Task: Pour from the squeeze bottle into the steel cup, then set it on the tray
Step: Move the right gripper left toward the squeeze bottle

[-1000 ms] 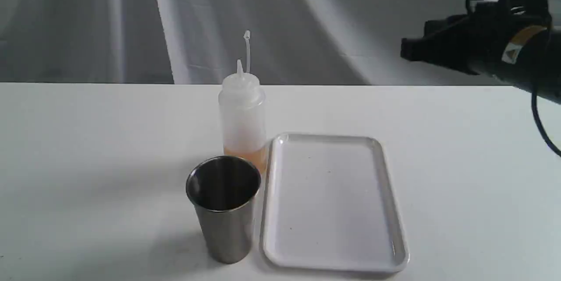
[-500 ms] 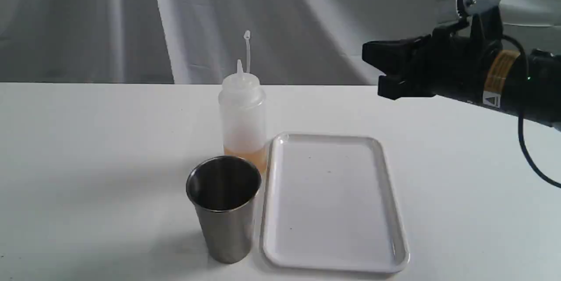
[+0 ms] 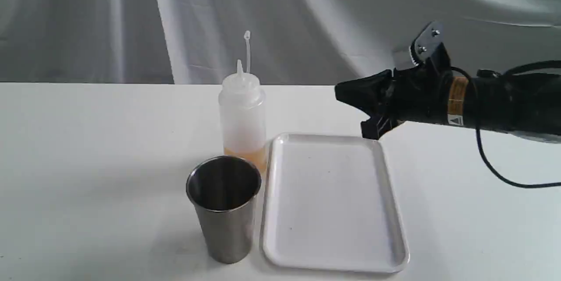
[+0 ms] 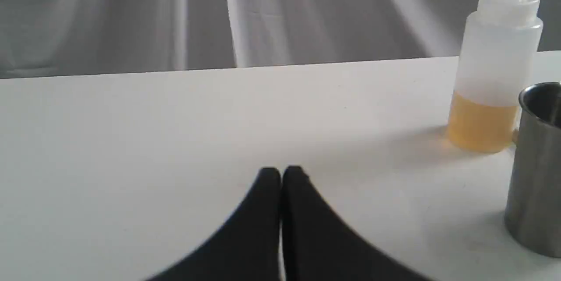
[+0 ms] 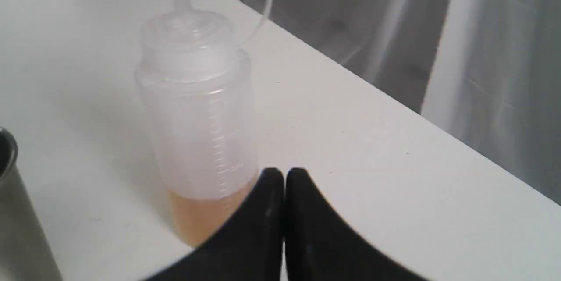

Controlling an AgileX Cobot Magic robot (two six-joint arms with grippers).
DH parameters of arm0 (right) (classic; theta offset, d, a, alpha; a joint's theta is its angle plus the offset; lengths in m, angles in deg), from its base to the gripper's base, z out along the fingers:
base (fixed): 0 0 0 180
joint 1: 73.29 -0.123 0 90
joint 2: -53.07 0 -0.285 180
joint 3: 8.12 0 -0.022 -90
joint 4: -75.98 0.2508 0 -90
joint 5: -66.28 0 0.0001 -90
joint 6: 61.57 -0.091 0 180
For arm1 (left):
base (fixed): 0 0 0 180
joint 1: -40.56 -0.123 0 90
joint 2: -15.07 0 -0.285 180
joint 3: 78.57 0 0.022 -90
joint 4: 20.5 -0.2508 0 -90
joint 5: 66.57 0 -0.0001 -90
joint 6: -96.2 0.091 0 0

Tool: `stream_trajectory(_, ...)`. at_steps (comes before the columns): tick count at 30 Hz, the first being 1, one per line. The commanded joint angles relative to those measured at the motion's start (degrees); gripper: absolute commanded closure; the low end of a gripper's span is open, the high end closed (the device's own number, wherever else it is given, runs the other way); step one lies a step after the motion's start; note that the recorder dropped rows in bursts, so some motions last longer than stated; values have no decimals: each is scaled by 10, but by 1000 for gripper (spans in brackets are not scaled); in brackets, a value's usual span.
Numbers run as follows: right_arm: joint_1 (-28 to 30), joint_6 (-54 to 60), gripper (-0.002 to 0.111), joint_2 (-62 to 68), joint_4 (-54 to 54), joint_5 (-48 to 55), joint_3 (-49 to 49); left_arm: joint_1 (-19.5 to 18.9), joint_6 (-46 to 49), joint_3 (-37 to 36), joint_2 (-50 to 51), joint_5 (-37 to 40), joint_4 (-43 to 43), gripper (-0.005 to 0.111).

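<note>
The squeeze bottle stands upright on the white table, amber liquid in its bottom, cap strap sticking up. Just in front of it is the steel cup, upright, dark inside. The white tray lies flat to their right, bare. My right gripper hovers shut and empty above the tray's far right corner, a good gap from the bottle. The right wrist view has the bottle just past the shut fingertips. My left gripper is shut and empty over bare table, with bottle and cup off to one side.
The white table ends at a far edge behind the bottle, with grey draped cloth beyond it. A black cable hangs from the right arm over the table's right side.
The right arm has swung down and leftward from the upper right, and its gripper has come to the tray's far corner, closer to the bottle. Bottle, cup and tray have stayed put.
</note>
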Motion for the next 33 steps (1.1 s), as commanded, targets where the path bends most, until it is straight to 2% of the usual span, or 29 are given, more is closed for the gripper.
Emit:
stream_trajectory(1,3,-33,108,31,-40,-25,49,-1,-3,-3,-1,-4,1,107)
stream_trajectory(12,5,-72,108,153,-101,-156,196,-1,-2,-3,-1,-4,1,107)
stream_trajectory(17,5,-85,108,194,-111,-176,233,-1,-4,-3,-1,-4,1,107)
stream_trajectory(19,5,-86,103,204,-133,-191,247,-1,-4,-3,-1,-4,1,107)
stream_trajectory(23,5,-98,74,222,-142,-191,275,-1,-4,-3,-1,-4,1,107)
stream_trajectory(27,5,-114,22,229,-124,-180,281,-1,-4,-3,-1,-4,1,107)
stream_trajectory(29,5,-114,2,232,-109,-179,281,-1,-2,-3,-1,-4,1,107)
stream_trajectory(33,-6,-112,3,233,-105,-173,281,-1,-2,-3,-1,-4,1,107)
